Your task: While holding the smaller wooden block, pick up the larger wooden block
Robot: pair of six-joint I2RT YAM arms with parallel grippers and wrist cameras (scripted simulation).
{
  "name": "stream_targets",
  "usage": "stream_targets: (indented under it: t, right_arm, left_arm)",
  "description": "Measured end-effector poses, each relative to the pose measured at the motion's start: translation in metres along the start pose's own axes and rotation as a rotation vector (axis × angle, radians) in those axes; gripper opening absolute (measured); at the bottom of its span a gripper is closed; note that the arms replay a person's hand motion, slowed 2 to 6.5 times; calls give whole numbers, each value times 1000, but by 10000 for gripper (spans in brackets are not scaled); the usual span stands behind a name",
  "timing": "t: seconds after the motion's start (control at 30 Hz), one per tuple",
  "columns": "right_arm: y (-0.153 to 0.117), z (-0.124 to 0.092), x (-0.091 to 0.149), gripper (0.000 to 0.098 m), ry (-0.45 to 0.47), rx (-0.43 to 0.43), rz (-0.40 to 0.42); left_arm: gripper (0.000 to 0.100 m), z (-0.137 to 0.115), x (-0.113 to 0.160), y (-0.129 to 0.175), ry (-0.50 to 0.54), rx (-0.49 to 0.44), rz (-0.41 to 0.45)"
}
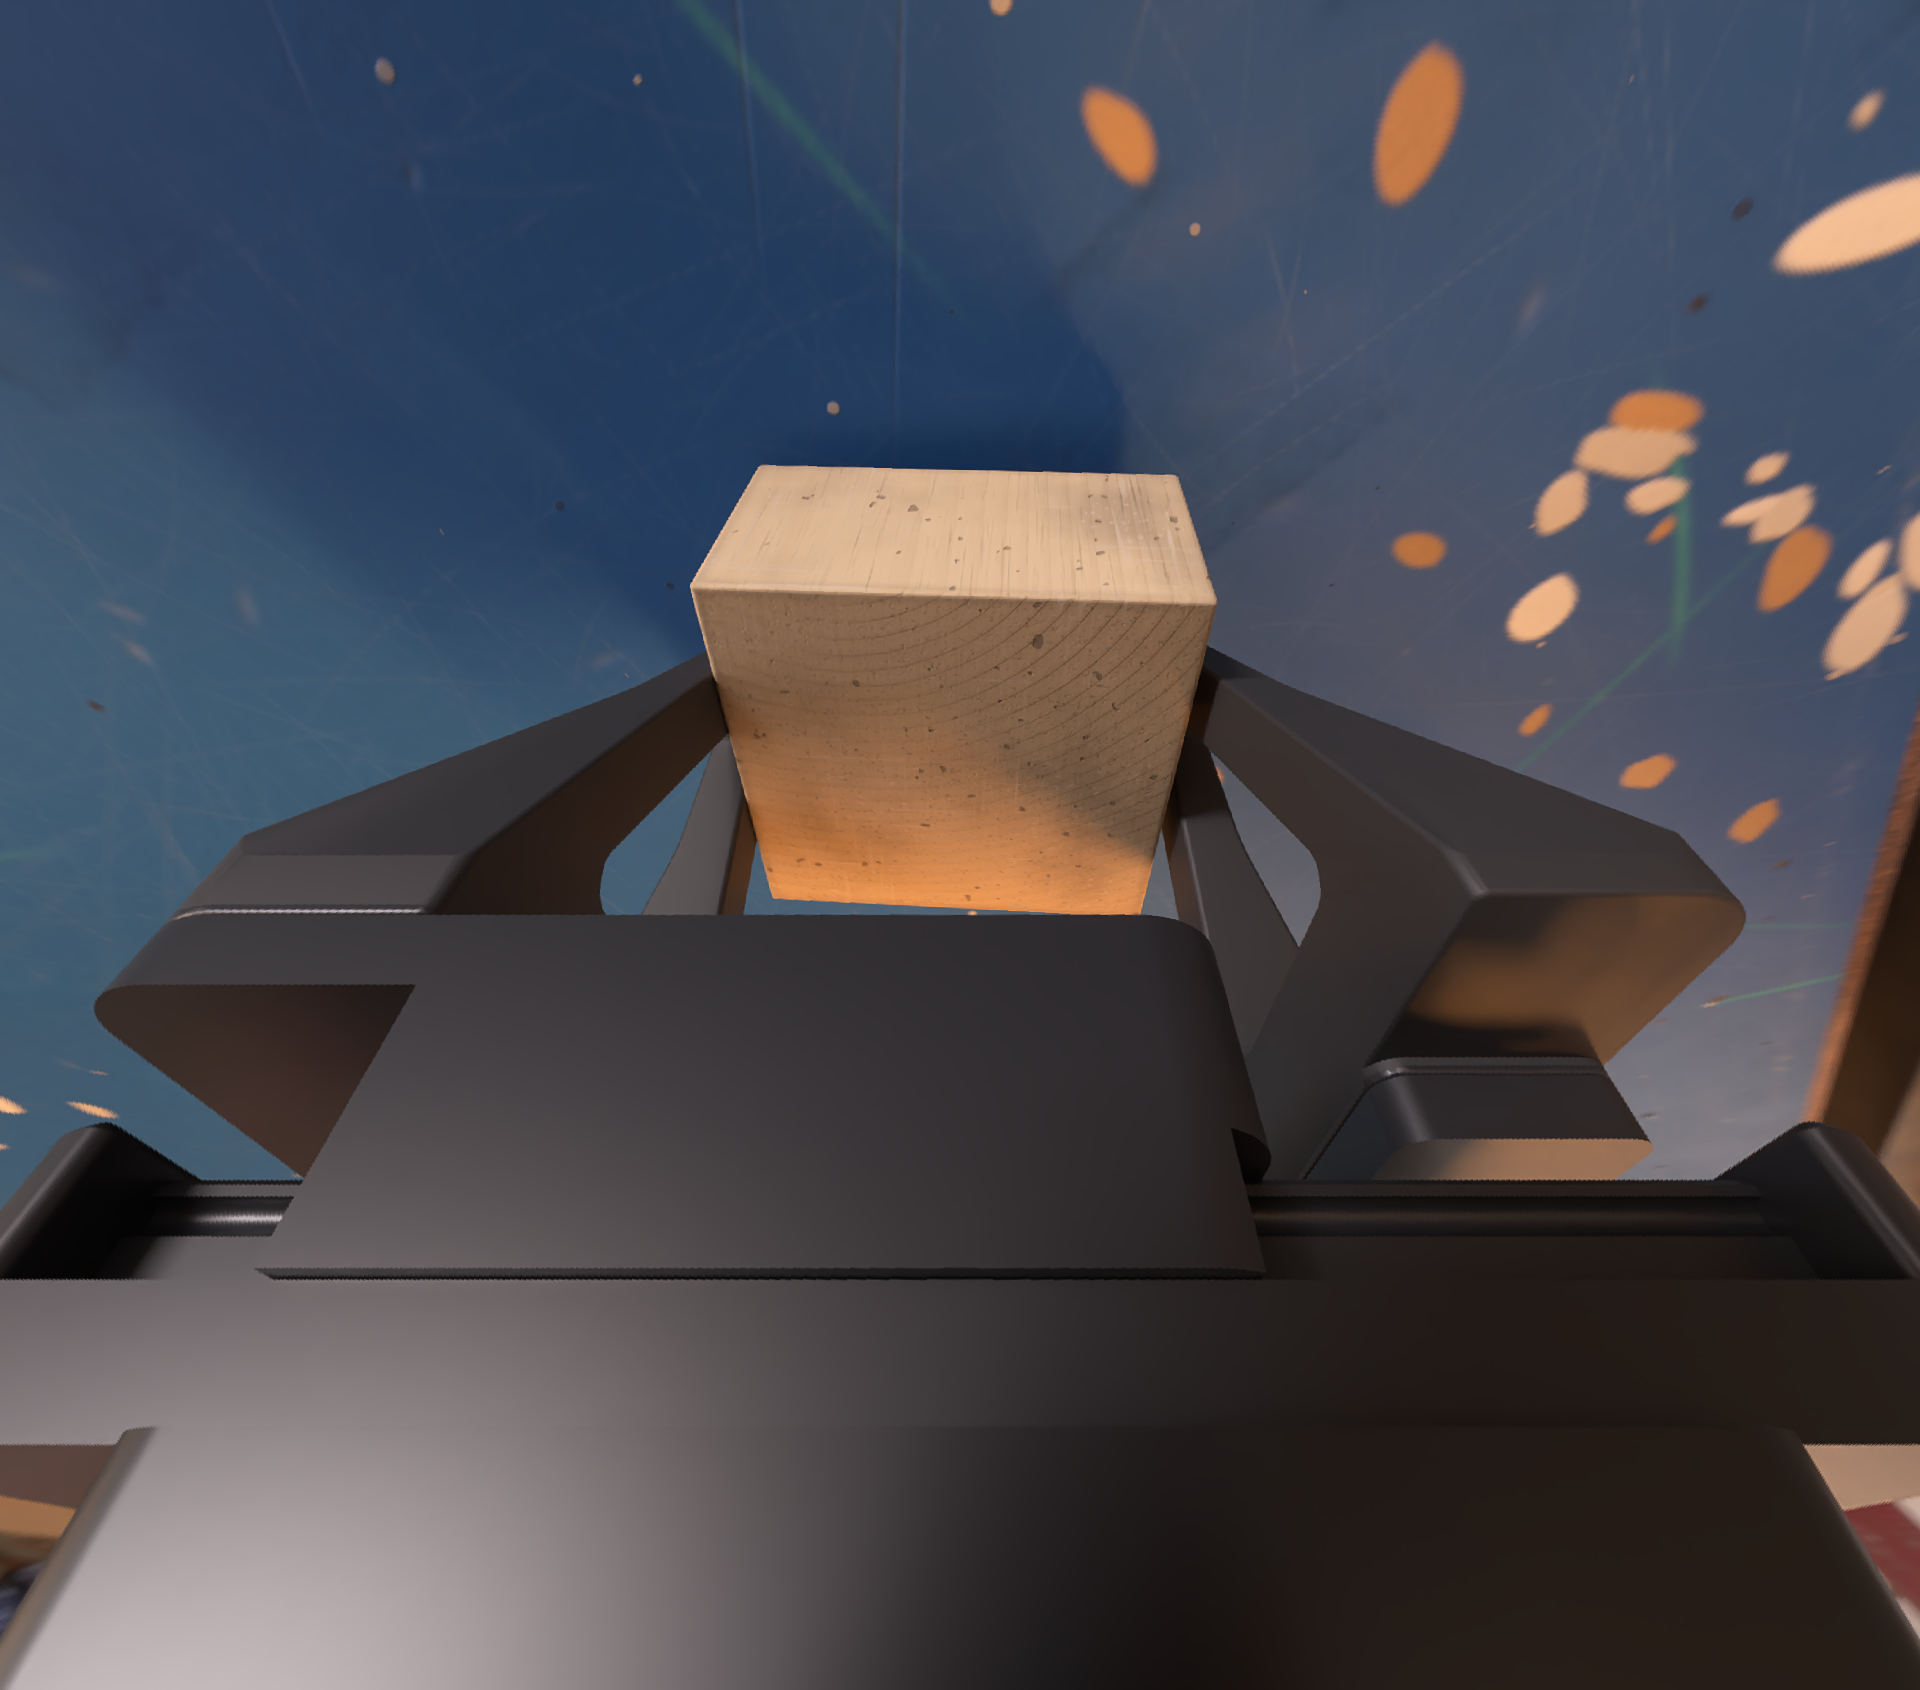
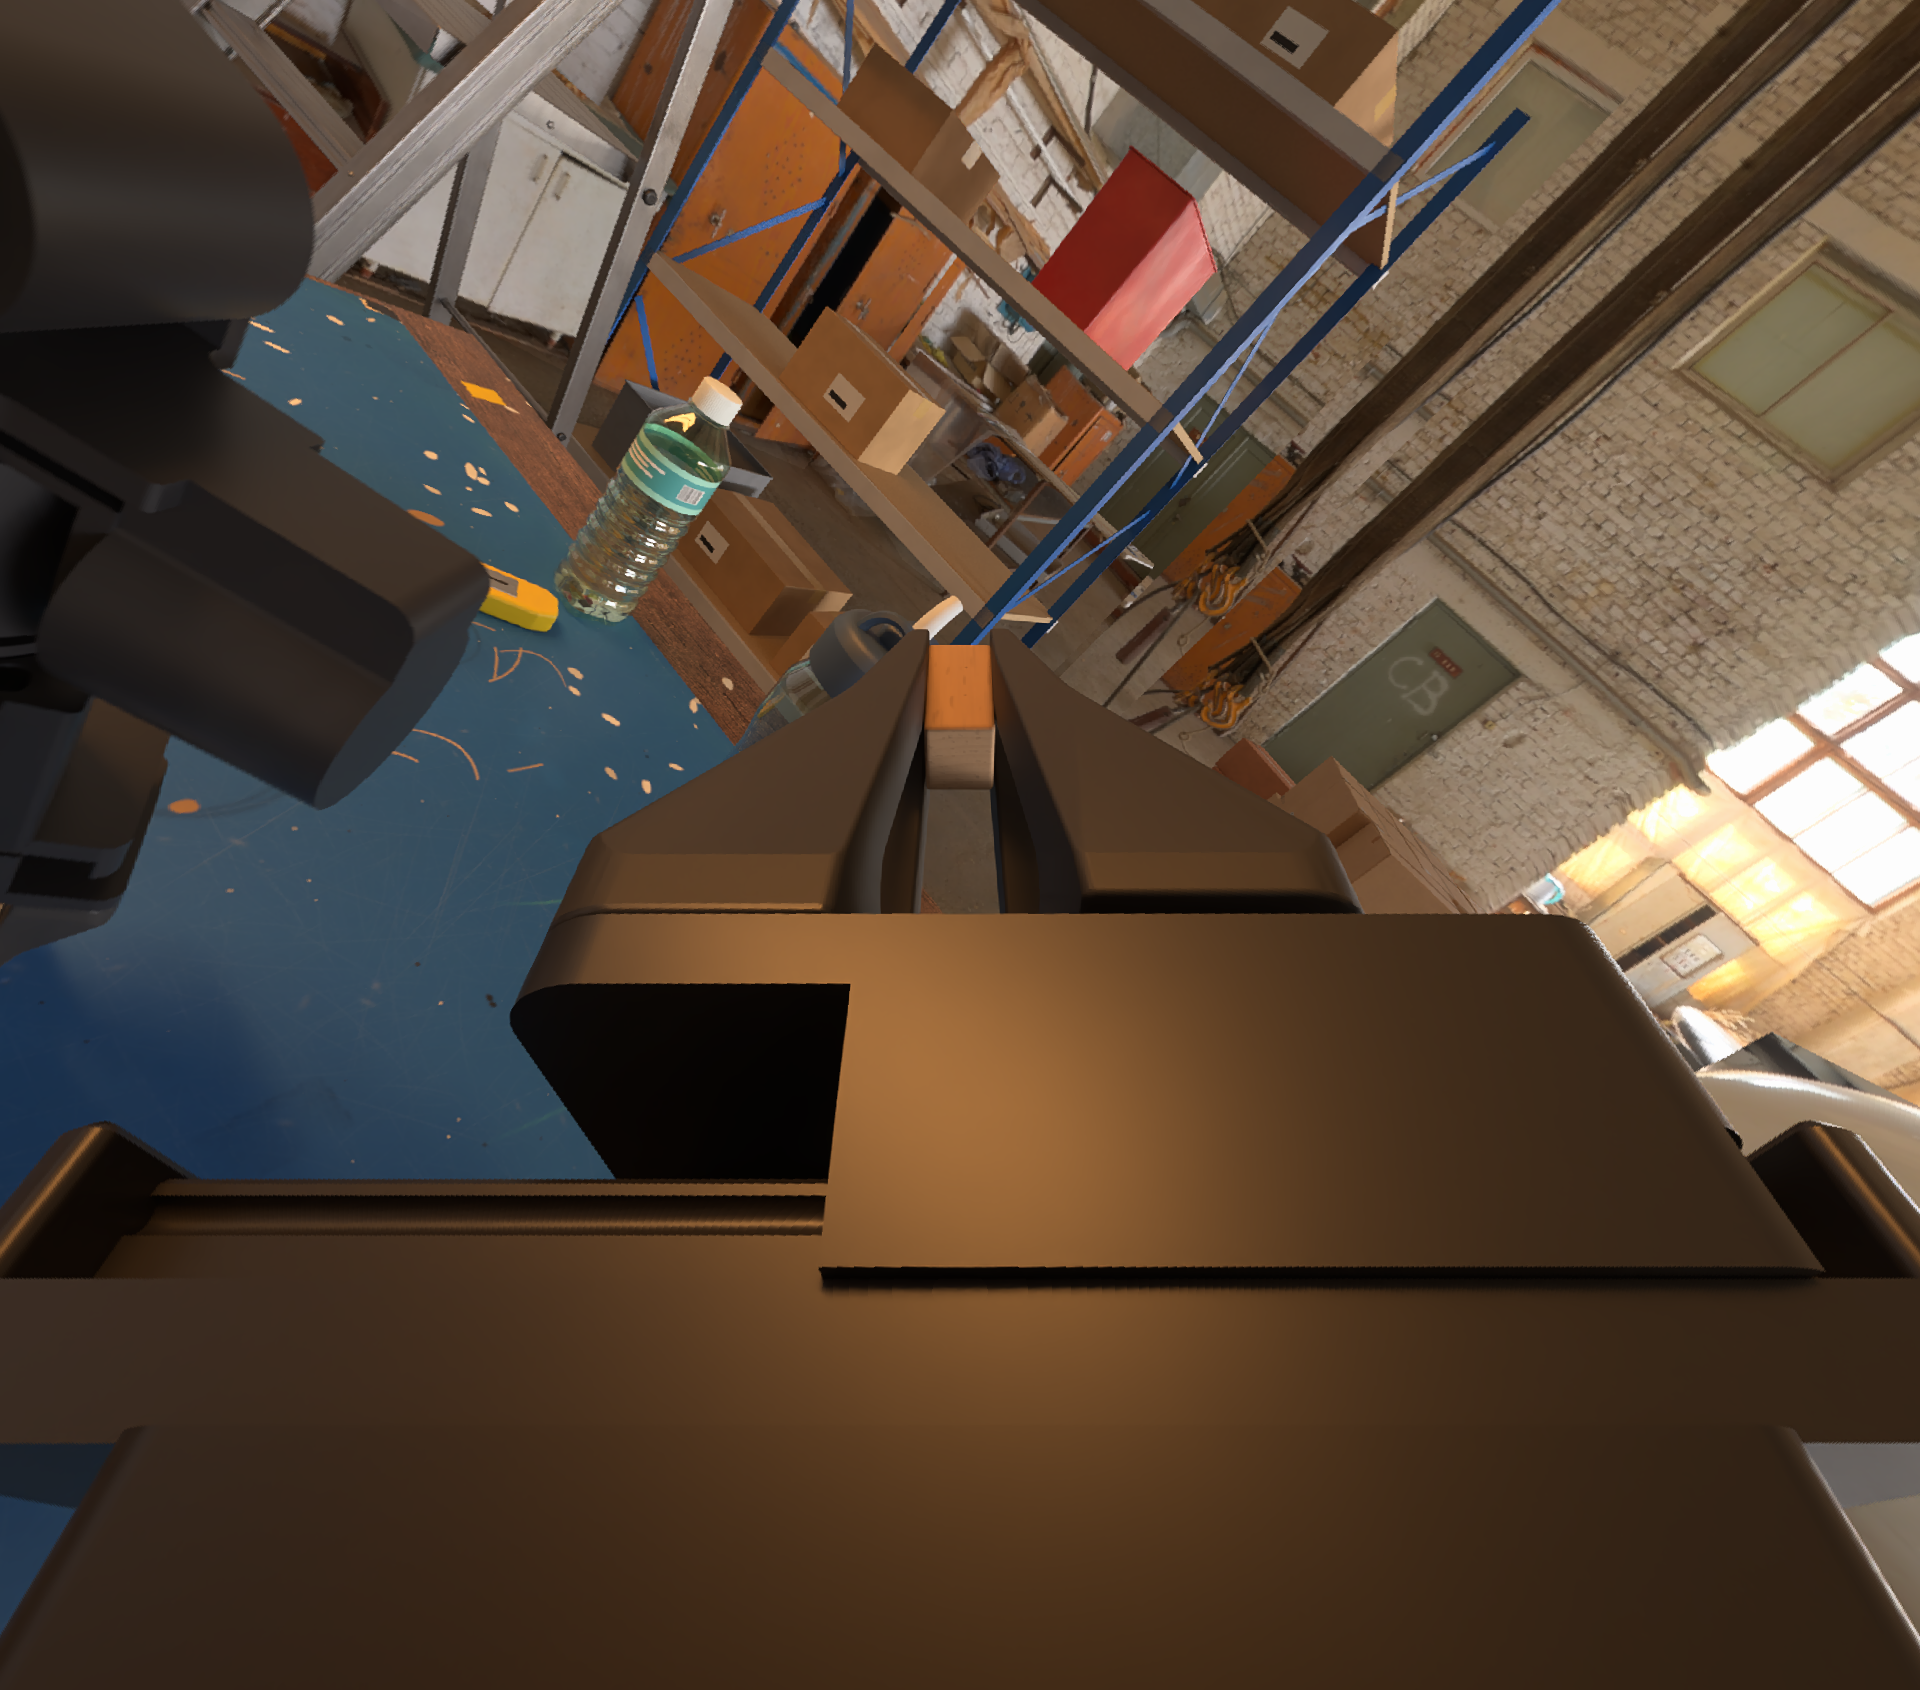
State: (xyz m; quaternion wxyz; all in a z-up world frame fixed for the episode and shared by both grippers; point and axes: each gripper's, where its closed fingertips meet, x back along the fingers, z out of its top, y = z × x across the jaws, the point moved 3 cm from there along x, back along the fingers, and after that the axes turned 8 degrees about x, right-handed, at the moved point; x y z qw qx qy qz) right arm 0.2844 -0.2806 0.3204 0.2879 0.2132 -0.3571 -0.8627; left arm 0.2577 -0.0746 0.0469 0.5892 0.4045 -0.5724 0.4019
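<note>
In the left wrist view, my left gripper [image 1: 956, 684] is shut on the larger wooden block [image 1: 951, 684], a pale cube with grain rings. The block sits between both fingers above the blue table [image 1: 416, 290]. I cannot tell whether it touches the table. In the right wrist view, my right gripper [image 2: 958, 710] is shut on the smaller wooden block [image 2: 958, 715], a narrow pale piece pinched between the fingertips, held up off the table and tilted toward the room. The left arm [image 2: 208, 580] shows dark at the left of the right wrist view.
The blue table [image 2: 312, 965] is scratched and flecked with paint. A clear plastic bottle [image 2: 649, 502] and a yellow object [image 2: 520, 599] stand near its far edge. A second bottle [image 2: 831, 664] lies partly hidden behind my right fingers. Shelving with boxes stands beyond.
</note>
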Motion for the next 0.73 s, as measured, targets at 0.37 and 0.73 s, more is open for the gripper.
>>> stream_targets:
  t: [0.37, 0.73]
  right_arm:
    - [-12, 6, -1, 94, -2, 15, 42]
    - [-25, 10, 1, 94, -8, 33, 81]
  left_arm:
    - [609, -4, 8, 5, 55, 379, -116]
    - [598, -4, 4, 10, 157, 694, -182]
